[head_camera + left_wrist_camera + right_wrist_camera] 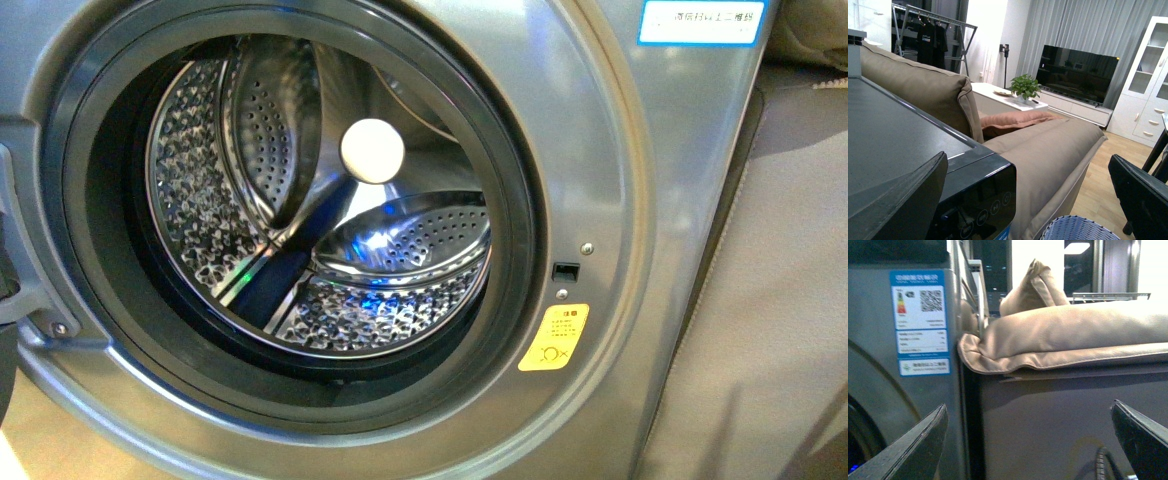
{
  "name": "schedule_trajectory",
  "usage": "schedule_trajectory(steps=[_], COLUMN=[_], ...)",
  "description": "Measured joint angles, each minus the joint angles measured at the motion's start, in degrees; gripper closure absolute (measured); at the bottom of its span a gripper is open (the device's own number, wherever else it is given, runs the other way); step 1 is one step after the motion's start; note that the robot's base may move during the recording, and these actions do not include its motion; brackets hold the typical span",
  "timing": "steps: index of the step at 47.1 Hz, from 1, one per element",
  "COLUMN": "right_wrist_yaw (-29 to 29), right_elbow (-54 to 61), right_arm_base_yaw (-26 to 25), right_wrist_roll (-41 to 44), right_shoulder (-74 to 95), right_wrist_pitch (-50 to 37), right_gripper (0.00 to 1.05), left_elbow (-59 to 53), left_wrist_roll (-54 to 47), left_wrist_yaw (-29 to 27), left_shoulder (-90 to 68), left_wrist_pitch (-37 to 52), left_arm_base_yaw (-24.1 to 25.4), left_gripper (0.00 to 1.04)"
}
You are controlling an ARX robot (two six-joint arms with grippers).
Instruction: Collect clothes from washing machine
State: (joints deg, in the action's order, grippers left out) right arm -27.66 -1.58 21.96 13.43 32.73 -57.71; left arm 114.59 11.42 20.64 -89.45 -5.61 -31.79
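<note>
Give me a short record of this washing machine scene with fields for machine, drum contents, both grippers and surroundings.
machine: washing machine, silver-grey, porthole open
drum: perforated steel drum; dark blue strip across it, a reflection
sticker: yellow warning sticker right of the porthole
left gripper: open, empty, above the machine top
right gripper: open, empty, beside the machine front
surroundings: tan sofa, striped basket

steel drum (400, 310), navy reflection (290, 262) inside
</note>
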Motion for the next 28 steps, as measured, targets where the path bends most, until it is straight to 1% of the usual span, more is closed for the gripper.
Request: schedule_trajectory(steps=[2, 4, 6, 7, 9, 16, 22, 28], right_wrist_yaw=[0.74, 2.08, 3.26, 3.37, 3.28, 3.56, 3.56, 3.58], right_elbow=[0.39, 0.5, 0.72, 0.79, 1.03, 1.03, 1.03, 1.03], right_arm_base_yaw=[-1.99, -4.72, -7.48, -8.15, -9.14, -9.42, -9.46, -9.46], right_wrist_roll=[0.22, -0.35, -1.62, -1.92, -2.82, -3.58, -3.76, -3.76], right_shoulder=[0.68, 0.92, 1.27, 1.31, 1.36, 1.29, 1.29, 1.29], right_wrist_pitch=[-0.24, 1.46, 3.08, 3.54, 4.02, 4.07, 4.07, 4.07], right_gripper=[0.08, 0.08, 0.08, 0.08, 0.08, 0.08, 0.08, 0.08], left_elbow=[0.2, 3.08, 6.91, 7.72, 8.37, 8.66, 5.35, 1.75], left_wrist_roll=[-0.07, -1.31, -3.32, -3.93, -4.98, -6.97, -11.13, -12.72], left_wrist_yaw=[-0.74, -6.86, -16.13, -19.1, -22.03, -26.91, -31.54, -33.64], left_shoulder=[-0.02, -0.76, -1.57, -1.66, -1.7, -1.6, 0.04, 2.49], left_wrist_pitch=[-0.26, -5.68, -14.38, -17.0, -18.93, -19.82, -17.35, -16.09], left_arm_base_yaw=[-0.09, -1.05, -1.57, -1.62, -1.62, -0.76, 0.63, 3.21], left_gripper=[0.07, 0.07, 0.07, 0.07, 0.07, 0.07, 0.07, 0.07])
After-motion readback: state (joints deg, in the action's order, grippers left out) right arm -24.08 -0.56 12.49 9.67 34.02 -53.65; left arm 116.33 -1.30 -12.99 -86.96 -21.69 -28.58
